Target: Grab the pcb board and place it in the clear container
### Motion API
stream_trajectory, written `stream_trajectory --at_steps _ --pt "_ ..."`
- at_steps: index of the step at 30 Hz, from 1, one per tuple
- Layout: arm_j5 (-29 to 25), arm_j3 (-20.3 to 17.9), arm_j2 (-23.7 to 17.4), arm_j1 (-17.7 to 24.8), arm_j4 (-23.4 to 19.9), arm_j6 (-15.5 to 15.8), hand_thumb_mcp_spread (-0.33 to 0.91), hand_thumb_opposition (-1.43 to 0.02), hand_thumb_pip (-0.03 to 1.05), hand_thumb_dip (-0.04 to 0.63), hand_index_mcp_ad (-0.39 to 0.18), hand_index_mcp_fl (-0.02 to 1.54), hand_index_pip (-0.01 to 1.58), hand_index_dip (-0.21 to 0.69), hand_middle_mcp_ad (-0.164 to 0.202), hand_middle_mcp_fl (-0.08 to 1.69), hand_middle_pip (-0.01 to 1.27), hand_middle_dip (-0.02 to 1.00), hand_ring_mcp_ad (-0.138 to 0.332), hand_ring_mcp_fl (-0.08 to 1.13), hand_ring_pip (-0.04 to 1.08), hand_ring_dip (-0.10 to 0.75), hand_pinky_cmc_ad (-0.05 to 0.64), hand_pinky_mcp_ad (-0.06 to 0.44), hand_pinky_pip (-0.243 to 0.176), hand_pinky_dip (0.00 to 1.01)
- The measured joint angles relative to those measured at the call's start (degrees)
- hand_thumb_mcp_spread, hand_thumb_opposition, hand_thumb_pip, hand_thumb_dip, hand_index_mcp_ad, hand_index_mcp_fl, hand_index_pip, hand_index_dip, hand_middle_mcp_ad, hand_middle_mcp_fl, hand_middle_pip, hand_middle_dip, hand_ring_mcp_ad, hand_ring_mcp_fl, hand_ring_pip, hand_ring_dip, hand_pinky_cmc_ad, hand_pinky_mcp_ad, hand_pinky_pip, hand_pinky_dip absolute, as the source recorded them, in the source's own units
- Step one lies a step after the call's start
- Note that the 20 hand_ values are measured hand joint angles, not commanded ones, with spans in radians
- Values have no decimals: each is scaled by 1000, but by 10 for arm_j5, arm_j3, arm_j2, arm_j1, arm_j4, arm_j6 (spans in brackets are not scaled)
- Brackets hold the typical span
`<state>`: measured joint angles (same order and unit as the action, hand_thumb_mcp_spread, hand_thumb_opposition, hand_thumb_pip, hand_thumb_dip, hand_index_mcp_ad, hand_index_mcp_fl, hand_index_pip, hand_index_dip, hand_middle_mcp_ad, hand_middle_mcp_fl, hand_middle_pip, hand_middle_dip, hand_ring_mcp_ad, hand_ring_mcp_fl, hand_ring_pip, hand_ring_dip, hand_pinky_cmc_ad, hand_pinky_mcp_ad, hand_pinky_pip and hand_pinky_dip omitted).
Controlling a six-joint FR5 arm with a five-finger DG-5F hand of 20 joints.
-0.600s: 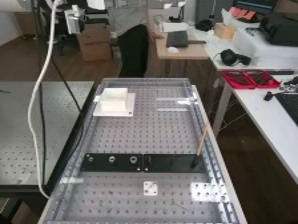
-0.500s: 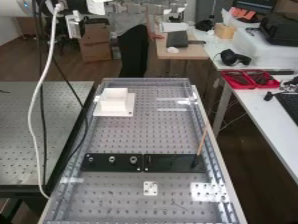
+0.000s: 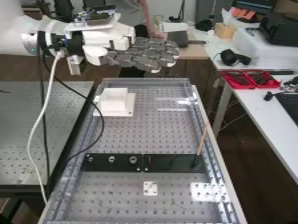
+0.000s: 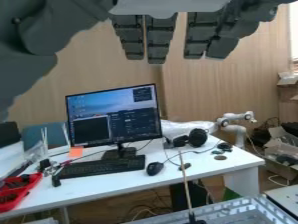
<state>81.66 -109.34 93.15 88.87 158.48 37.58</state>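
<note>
Fingers (image 3: 143, 61) straight and parted, 12 o'clock from table (image 3: 143, 135) centre, white block (image 3: 114, 104) at 11, black cable (image 3: 103, 125) hanging at 9, black panels (image 3: 114, 166) at 6, upright stick (image 3: 202, 140) at 4, pcb board, whereabouts uncertain.

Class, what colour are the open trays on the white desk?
The trays are red, seen best in the high view.

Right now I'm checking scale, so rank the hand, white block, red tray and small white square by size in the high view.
1. Hand
2. White block and red tray: too alike to rank
3. Small white square
</note>
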Motion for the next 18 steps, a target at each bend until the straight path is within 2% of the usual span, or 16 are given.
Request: stream_trajectory --at_steps 3,6,12,18 --pt "-8 -13 10 -3 -16 -8 293 -604 218 10 -19 108 98 91 21 24 120 31 152 0 72 -23 129 103 -105 309" --pt "-16 -25 23 -3 -36 -13 326 -632 232 28 -37 152 101 108 21 24 122 51 150 0 72 -23 145 103 -106 318" --pt "-26 -36 51 -5 -58 -16 389 -670 295 38 -47 239 110 185 24 37 131 70 152 0 70 -23 148 99 -106 318" --pt "-31 -47 79 -13 -87 -17 445 -714 326 93 -86 307 152 202 24 37 131 89 152 0 70 -19 145 99 -106 253"
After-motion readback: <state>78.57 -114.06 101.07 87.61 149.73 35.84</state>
